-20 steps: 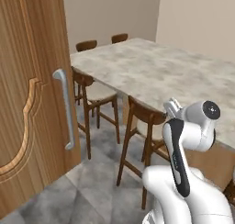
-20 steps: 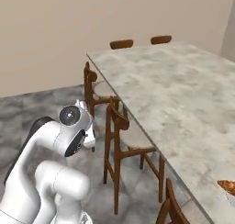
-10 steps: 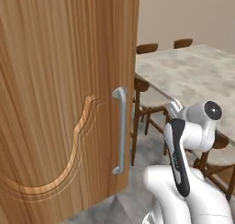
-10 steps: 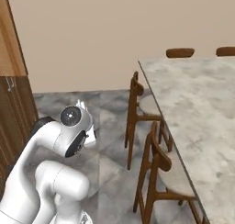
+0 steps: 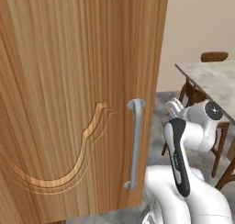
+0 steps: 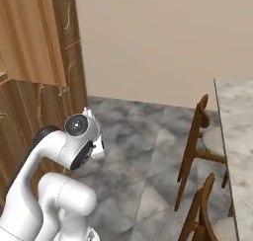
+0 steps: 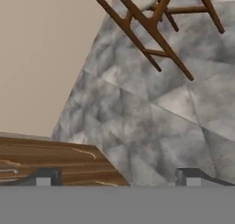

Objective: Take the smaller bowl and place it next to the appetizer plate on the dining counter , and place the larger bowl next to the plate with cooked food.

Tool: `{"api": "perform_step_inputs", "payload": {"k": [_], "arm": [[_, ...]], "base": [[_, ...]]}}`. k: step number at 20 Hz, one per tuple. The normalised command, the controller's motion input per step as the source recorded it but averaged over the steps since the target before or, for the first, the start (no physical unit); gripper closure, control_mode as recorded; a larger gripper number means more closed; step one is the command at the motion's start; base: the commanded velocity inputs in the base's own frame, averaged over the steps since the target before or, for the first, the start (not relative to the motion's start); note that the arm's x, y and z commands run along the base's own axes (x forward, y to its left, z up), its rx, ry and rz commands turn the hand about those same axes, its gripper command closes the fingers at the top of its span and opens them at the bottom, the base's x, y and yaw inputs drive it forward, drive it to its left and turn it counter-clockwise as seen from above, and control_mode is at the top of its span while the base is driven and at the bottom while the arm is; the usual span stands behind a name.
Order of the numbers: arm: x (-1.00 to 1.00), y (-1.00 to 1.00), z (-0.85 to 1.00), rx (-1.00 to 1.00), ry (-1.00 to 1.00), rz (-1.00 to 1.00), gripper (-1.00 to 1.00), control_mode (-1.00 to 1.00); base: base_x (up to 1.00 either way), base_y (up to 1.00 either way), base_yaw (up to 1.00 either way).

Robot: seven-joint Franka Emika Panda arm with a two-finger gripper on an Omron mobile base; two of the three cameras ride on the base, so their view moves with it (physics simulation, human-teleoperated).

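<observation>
The dining counter [image 5: 215, 77] has a mottled stone top. It reaches in from the right edge in both base views, and its corner [image 6: 236, 117] is beside wooden chairs. Both bowls and both plates are out of view. My arm is folded close over the base, with the hand low in front of it and pointing at the floor. In the hand view my gripper [image 7: 117, 177] is open, its two dark fingertips [image 7: 43, 177] far apart. Nothing is between them but the edge of a wooden cabinet and grey floor.
A tall wooden cabinet door [image 5: 69, 90] with a metal handle [image 5: 134, 140] stands very close on the left. More wooden cabinets [image 6: 29, 87] line the left wall. Wooden chairs [image 6: 197, 151] stand along the counter. Grey tiled floor [image 7: 151, 108] lies between them, and a beige wall [image 6: 158, 37] is behind.
The whole picture has swung: the base has turned left, so the counter and chairs slid to the right edge and the cabinet door came close. The arm keeps its pose and the gripper stays open.
</observation>
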Motion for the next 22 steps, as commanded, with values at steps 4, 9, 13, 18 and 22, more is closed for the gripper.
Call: {"api": "perform_step_inputs", "payload": {"k": [4,9,13,18,22], "arm": [[0.00,0.00,0.00,0.00,0.00,0.00,-1.00,1.00],[0.00,0.00,0.00,0.00,0.00,0.00,-1.00,1.00],[0.00,0.00,0.00,0.00,0.00,0.00,-1.00,1.00],[0.00,0.00,0.00,0.00,0.00,0.00,-1.00,1.00],[0.00,0.00,0.00,0.00,0.00,0.00,-1.00,1.00]], "base": [[0.47,0.02,0.59],[0.68,0.00,0.60],[0.54,0.00,0.63],[0.49,0.00,0.65],[0.74,0.00,0.58]]}}
